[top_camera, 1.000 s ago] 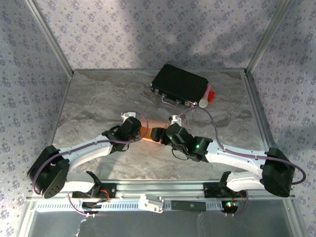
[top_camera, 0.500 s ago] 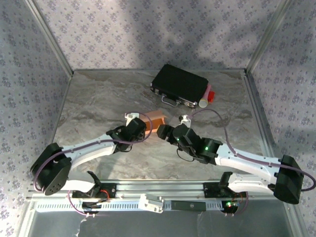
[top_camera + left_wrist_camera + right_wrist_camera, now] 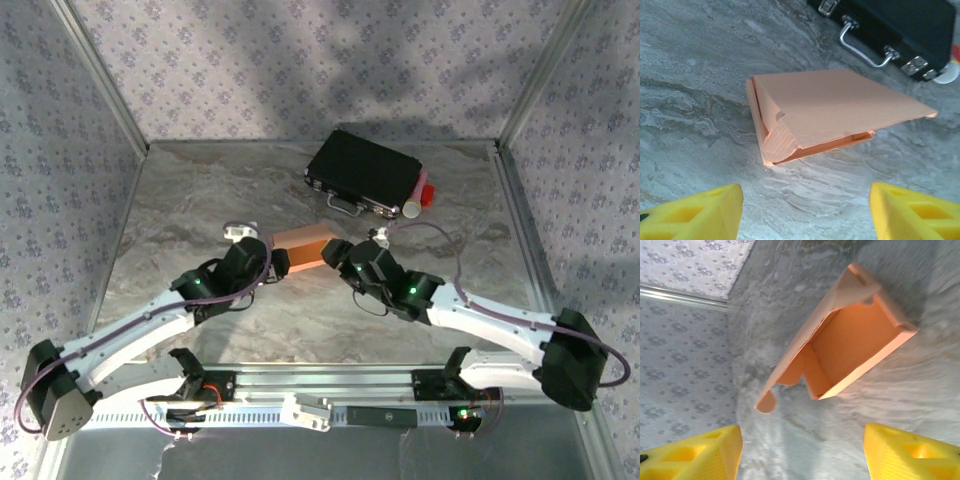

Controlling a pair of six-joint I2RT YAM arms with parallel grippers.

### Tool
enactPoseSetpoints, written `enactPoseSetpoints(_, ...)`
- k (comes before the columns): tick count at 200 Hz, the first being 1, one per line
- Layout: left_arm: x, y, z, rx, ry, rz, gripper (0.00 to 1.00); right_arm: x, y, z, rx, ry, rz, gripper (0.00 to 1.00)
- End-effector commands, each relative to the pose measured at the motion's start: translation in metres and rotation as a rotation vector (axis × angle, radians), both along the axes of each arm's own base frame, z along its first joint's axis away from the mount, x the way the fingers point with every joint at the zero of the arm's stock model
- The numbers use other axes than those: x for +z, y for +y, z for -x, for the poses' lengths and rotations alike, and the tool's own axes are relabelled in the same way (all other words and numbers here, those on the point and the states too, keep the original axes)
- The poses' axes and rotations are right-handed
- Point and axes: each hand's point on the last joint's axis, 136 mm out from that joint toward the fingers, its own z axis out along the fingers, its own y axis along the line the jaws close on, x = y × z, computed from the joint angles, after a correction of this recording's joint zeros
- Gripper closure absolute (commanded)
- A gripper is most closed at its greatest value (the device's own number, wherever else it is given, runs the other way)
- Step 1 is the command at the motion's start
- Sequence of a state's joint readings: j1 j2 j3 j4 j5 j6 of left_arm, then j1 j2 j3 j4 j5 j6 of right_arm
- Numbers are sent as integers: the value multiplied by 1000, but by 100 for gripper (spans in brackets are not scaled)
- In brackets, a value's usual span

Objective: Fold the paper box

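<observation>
box (image 3: 830, 107) is salmon-orange, case (image 3: 365, 170) black with silver trim, table (image 3: 190, 200) grey marble swirls, walls (image 3: 300, 60) pale with tiny flowers

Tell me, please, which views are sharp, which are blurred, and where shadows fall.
Top external: sharp, evenly lit, with broad soft shadows on the wallpaper wall behind the table. Left wrist: the paper box is crisp, without glare. Right wrist: motion blur smears the marble, and the box edges look soft.
</observation>
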State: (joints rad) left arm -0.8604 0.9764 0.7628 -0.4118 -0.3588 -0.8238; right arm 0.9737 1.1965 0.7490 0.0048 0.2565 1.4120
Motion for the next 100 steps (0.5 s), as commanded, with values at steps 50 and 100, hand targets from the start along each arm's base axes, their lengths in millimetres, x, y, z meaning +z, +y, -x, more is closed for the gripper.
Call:
enactPoseSetpoints(50, 45, 27, 25, 2, -28, 68, 34, 12, 43, -44, -151, 85, -293, 48)
enactPoseSetpoints(100, 48, 33, 35, -15, -47, 112, 35, -16, 53, -70, -153, 138, -375, 60)
